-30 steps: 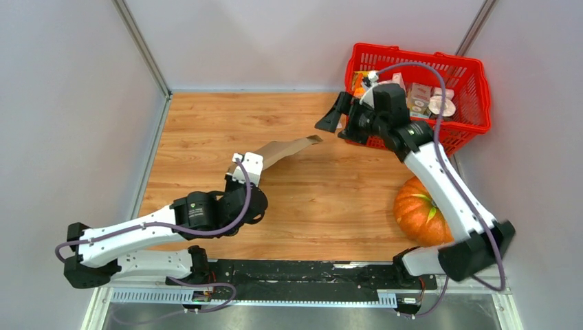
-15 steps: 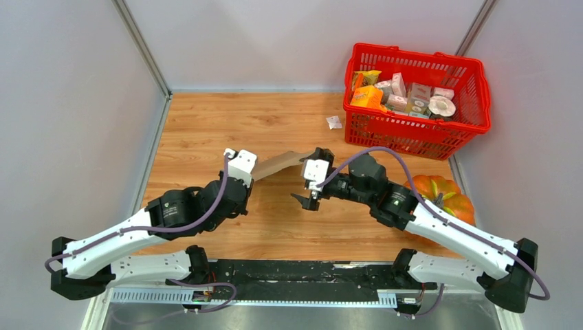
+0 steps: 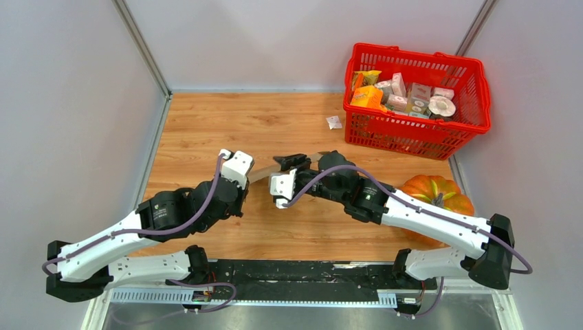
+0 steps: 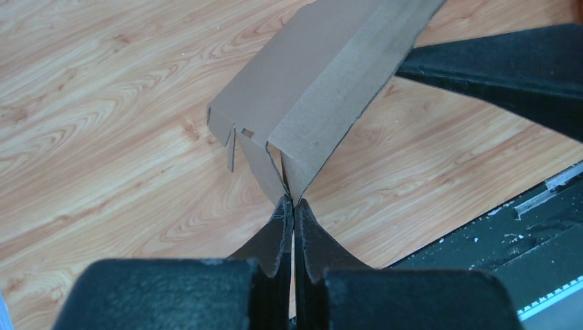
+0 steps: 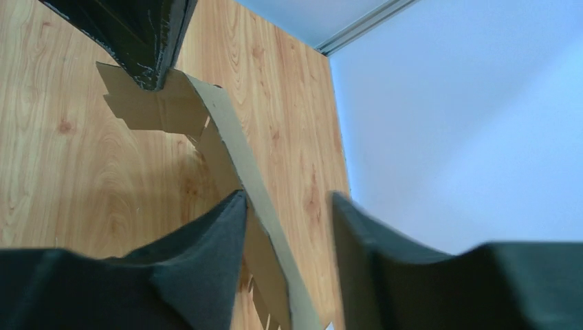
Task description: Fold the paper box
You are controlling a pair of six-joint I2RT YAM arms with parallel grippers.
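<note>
The paper box (image 3: 262,170) is a flat brown cardboard sheet with flaps, held in the air above the wooden table between my two grippers. My left gripper (image 3: 243,180) is shut on its near corner; in the left wrist view the fingertips (image 4: 293,204) pinch the folded cardboard (image 4: 309,75). My right gripper (image 3: 292,162) straddles the middle of the box. In the right wrist view the cardboard strip (image 5: 227,144) runs between the jaws (image 5: 287,194), lying against the left finger, with a gap to the blurred right finger. The jaws stand partly open.
A red basket (image 3: 419,135) full of small packages stands at the back right. An orange pumpkin (image 3: 440,190) lies by the right wall, beside my right forearm. A small white packet (image 3: 333,122) lies left of the basket. Grey walls close in the table on three sides.
My right arm swung from the basket down to the middle of the box, and its jaws narrowed around it. My left gripper drifted slightly left, still holding the box.
</note>
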